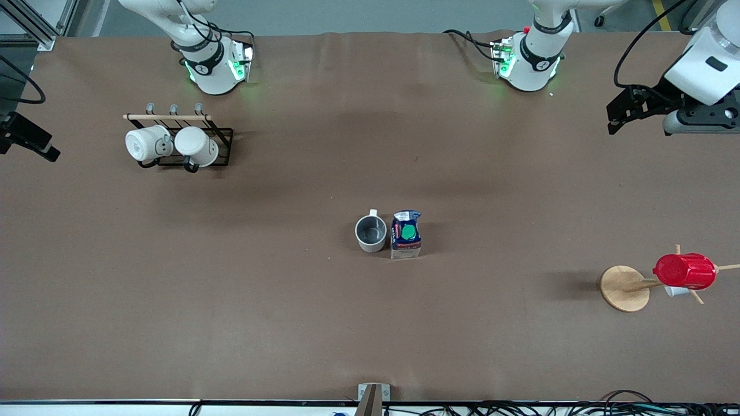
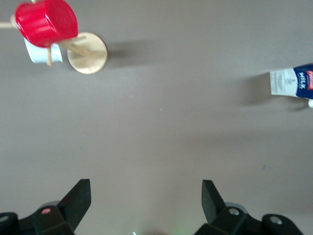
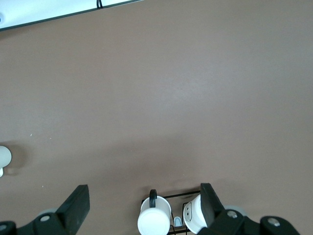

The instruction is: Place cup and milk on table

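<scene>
Cup: the cup (image 1: pixel 370 232) stands upright on the table (image 1: pixel 289 323) near its middle. It is cream ceramic, round, with a smooth grey inside; its small handle points to 12 o'clock in the front view.
Milk: the milk (image 1: pixel 406 234) stands at the cup's 3 o'clock, just beside it; we cannot tell whether they touch. It is a boxy dark-blue carton with a round green cap, a red label and white side panels.
Left claw: the left gripper (image 1: pixel 621 115) hangs over bare table at the left arm's end, at about 2 o'clock from the carton and well apart from it. We see its black fingers (image 2: pixel 78 198) spread wide, holding nothing.
Right claw: the right gripper (image 3: pixel 143 191) hangs over the table beside the mug rack (image 1: pixel 222 141), at about 10 o'clock from the cup and well apart from it. Its fingers are spread and empty.
Table: a plain brown matte sheet, flat.
Rack: thin black wire with a wooden bar, carrying two glossy white mugs (image 1: pixel 173 144).
Stand: a pale wooden peg tree (image 1: pixel 624 288) on a round base holds a ribbed red cup (image 1: pixel 685 271), at 4 o'clock from the carton.
</scene>
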Robot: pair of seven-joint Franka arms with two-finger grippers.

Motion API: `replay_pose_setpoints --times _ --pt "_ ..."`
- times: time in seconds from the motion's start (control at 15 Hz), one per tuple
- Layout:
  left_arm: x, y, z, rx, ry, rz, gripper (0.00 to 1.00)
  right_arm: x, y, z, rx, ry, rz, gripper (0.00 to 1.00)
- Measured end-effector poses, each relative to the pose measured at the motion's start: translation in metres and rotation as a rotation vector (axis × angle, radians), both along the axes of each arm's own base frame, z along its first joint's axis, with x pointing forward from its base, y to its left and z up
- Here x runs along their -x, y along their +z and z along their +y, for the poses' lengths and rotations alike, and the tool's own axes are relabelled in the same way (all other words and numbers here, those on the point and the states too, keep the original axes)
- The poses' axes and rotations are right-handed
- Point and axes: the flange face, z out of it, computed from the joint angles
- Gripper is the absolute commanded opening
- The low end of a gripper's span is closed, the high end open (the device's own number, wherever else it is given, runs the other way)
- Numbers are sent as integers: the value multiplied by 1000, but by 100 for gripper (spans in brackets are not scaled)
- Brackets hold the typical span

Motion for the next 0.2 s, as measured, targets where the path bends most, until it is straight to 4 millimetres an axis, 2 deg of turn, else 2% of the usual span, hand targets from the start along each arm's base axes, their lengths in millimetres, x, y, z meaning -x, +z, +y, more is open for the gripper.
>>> replay_pose_setpoints --times 0.2 --pt "0 0 13 14 15 14 100 0 0 1 -1 2 1 100"
